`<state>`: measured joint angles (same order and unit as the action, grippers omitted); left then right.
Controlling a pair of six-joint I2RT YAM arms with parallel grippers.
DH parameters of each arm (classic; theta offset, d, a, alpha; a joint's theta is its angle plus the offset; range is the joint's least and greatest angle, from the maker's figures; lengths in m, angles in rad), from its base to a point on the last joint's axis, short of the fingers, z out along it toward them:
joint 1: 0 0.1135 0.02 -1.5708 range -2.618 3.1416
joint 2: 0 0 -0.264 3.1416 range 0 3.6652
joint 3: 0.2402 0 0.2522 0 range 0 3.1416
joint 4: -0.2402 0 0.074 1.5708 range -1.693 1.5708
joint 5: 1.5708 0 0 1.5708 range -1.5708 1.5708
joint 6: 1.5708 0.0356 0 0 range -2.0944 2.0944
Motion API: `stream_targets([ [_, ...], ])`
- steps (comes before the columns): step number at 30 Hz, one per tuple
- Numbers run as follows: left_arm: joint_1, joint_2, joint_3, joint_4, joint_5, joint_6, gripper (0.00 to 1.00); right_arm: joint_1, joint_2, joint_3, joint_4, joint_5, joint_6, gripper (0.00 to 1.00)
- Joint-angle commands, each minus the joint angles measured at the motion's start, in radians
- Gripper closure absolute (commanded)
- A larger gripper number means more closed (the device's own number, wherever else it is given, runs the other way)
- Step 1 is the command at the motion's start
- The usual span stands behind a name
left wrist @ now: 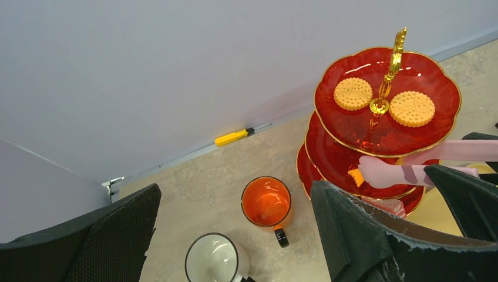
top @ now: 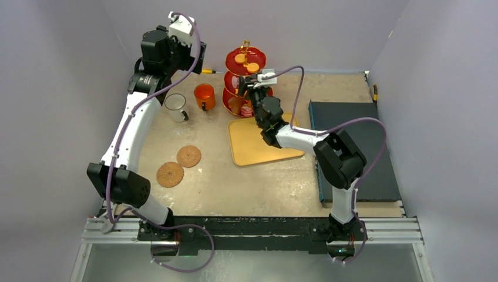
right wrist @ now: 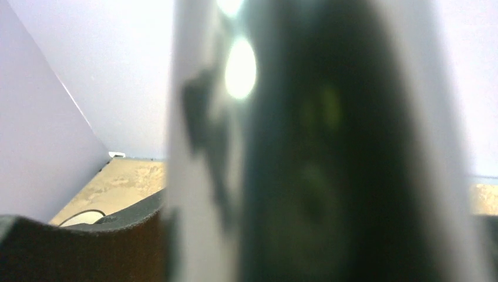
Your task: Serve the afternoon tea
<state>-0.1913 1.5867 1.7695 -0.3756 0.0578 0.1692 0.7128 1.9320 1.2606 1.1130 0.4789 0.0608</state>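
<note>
Far across the beige table [top: 235, 188], the right gripper [top: 249, 88] reaches the middle tier of the red three-tier gold-rimmed stand [top: 245, 59]; its grip cannot be told.
Left gripper [left wrist: 232, 191] hangs spread wide above the orange mug [top: 204, 94] and white mug [top: 175, 107].

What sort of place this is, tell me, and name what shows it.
Probably a robot test cell, not a tearoom: plain walls box in one table, two arms are bolted to a metal rail at its edge, and the biscuits on the red stand look like toys.
</note>
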Motion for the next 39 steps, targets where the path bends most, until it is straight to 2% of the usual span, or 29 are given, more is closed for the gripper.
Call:
stream_targets([
  [1,0.010,-0.050,0.019,0.006,0.008,0.010,0.00,0.002,-0.091,-0.035,0.044,-0.025,0.015,0.40],
  [9,0.010,-0.056,0.019,-0.022,0.012,0.007,0.01,0.020,-0.329,-0.220,-0.090,-0.052,0.105,0.44],
  [14,0.012,-0.053,0.038,-0.104,0.018,0.012,0.01,0.043,-0.497,-0.286,-0.415,-0.039,0.268,0.48],
  [18,0.012,-0.094,-0.007,-0.094,0.010,0.043,0.01,0.042,-0.565,-0.234,-0.883,-0.042,0.550,0.51],
  [20,0.013,-0.116,-0.029,-0.096,0.009,0.052,0.01,0.042,-0.581,-0.237,-1.041,-0.079,0.643,0.51],
  [25,0.013,-0.159,-0.051,-0.127,0.018,0.054,0.01,0.027,-0.534,-0.192,-1.232,-0.153,0.781,0.48],
  [30,0.013,-0.205,-0.070,-0.148,0.026,0.062,0.01,-0.034,-0.335,-0.006,-1.424,-0.268,0.843,0.51],
  [39,0.013,-0.255,-0.081,-0.154,0.036,0.083,0.01,-0.104,-0.203,0.052,-1.420,-0.285,0.884,0.53],
])
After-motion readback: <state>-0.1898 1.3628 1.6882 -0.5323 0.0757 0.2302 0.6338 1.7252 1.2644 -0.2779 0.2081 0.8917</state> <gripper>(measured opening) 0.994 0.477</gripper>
